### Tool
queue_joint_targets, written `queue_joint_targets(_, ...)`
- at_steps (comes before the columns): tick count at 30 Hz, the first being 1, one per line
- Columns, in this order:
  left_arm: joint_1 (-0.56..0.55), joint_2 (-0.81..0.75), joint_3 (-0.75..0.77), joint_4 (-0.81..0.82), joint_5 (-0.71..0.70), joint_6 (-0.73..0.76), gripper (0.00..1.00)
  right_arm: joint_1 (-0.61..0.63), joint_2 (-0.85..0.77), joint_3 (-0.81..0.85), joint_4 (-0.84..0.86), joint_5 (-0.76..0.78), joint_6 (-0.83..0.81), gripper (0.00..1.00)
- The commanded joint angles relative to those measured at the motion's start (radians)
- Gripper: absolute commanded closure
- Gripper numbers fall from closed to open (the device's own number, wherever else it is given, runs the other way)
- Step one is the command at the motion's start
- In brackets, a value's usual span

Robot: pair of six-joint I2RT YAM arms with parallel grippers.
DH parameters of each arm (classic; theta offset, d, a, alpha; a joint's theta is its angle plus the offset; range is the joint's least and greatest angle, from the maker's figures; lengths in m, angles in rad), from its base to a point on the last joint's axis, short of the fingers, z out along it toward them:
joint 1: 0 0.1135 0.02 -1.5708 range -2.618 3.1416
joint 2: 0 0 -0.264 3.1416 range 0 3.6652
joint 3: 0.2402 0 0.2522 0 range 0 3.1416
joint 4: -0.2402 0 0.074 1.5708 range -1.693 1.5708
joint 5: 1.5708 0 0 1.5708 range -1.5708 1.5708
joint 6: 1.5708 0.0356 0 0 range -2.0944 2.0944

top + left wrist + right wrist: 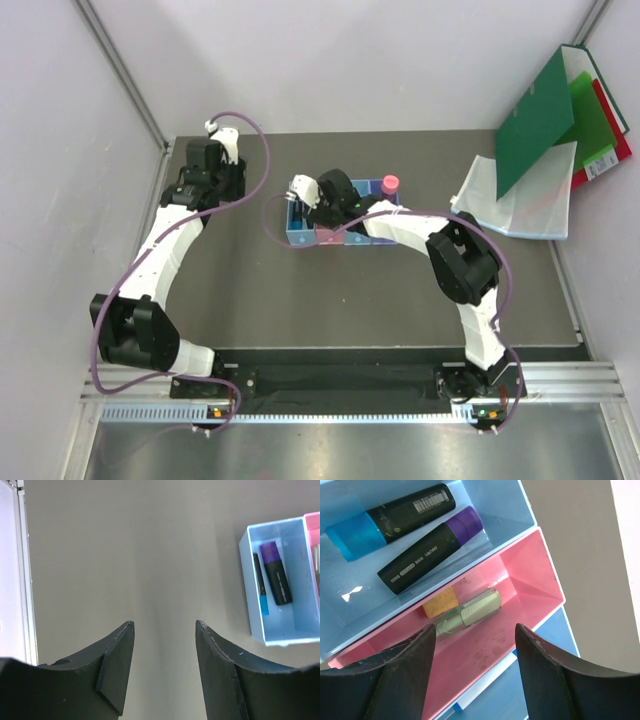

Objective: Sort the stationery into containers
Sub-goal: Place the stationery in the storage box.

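top external view: the left gripper (218, 128) sits at the far left of the table (300, 310), well apart from the row of bins (340, 238); the right gripper (300, 190) is over the row's left end, and its wrist hides most of what lies inside. a pink-capped tube (390, 184) stands upright at the row's far right end. green folder (535, 125) and red folder (612, 150) lie in the far right corner. jaw state cannot be read from this view. left wrist view: left gripper (164, 625) has its jaws spread, nothing between them, bare table beneath; the light blue bin (300, 615) shows to the right holding the purple marker (276, 577) and black marker with cyan cap (261, 587) side by side. right wrist view adds detail: right gripper (475, 627) has its jaws spread and empty above the pink bin (540, 575). in that bin a tiny orange block (440, 602) lies just beside a pale translucent pen (470, 612), both loose on the floor. the adjoining light blue bin (505, 510) holds the same two markers, printed labels up. a darker blue bin (545, 645) borders the pink one; its contents cannot be made out.
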State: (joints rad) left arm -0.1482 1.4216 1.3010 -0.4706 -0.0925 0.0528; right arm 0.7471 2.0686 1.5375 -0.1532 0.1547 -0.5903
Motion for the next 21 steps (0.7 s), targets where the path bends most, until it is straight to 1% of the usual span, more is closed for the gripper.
queue_joint_targets(1, 0.009, -0.039, -0.005, 0.033, 0.017, 0.005, 0.43, 0.032, -0.033, -0.057, -0.091, -0.044, 0.026, 0.35)
queue_joint_targets(6, 0.012, -0.036, -0.016, 0.046, 0.011, 0.009, 0.42, 0.037, -0.027, -0.033, -0.066, -0.012, 0.014, 0.35)
queue_joint_targets(9, 0.012, -0.035, -0.037, 0.066, 0.0, 0.007, 0.42, 0.032, -0.025, 0.033, -0.036, 0.035, 0.003, 0.34)
queue_joint_targets(11, 0.013, -0.03, -0.049, 0.081, -0.006, 0.007, 0.41, 0.031, -0.03, 0.068, -0.028, 0.054, 0.007, 0.33)
queue_joint_targets(13, 0.013, -0.024, -0.052, 0.092, -0.01, 0.009, 0.39, 0.031, -0.042, 0.11, -0.023, 0.083, 0.024, 0.29)
queue_joint_targets(15, 0.013, -0.015, -0.046, 0.101, -0.003, 0.018, 0.28, 0.032, -0.076, 0.142, -0.028, 0.12, 0.044, 0.15)
queue_joint_targets(16, 0.013, -0.015, -0.043, 0.099, 0.007, 0.025, 0.2, 0.034, -0.091, 0.148, -0.031, 0.127, 0.052, 0.06)
queue_joint_targets(17, 0.013, -0.013, -0.037, 0.101, 0.011, 0.027, 0.13, 0.034, -0.131, 0.151, -0.039, 0.131, 0.058, 0.01)
queue_joint_targets(18, 0.015, -0.015, -0.028, 0.101, 0.016, 0.03, 0.03, 0.034, -0.157, 0.15, -0.039, 0.141, 0.072, 0.0)
queue_joint_targets(19, 0.015, -0.018, -0.022, 0.099, 0.022, 0.035, 0.01, 0.034, -0.183, 0.147, -0.039, 0.146, 0.079, 0.01)
queue_joint_targets(21, 0.015, -0.036, -0.011, 0.096, 0.03, 0.042, 0.01, 0.037, -0.269, 0.136, -0.054, 0.17, 0.11, 0.0)
